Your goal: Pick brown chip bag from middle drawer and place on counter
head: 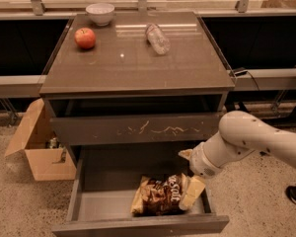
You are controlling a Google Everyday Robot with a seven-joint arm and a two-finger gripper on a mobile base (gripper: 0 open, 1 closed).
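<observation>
The brown chip bag lies flat on the grey floor of the open middle drawer, towards its front right. My gripper reaches down into the drawer at the bag's right edge, with one cream finger lying against the bag. The white arm comes in from the right. The counter is the glossy dark top of the cabinet above.
On the counter stand a red apple, a white bowl and a clear plastic bottle lying on its side. The scratched drawer front sits above the open drawer. An open cardboard box stands on the floor at left.
</observation>
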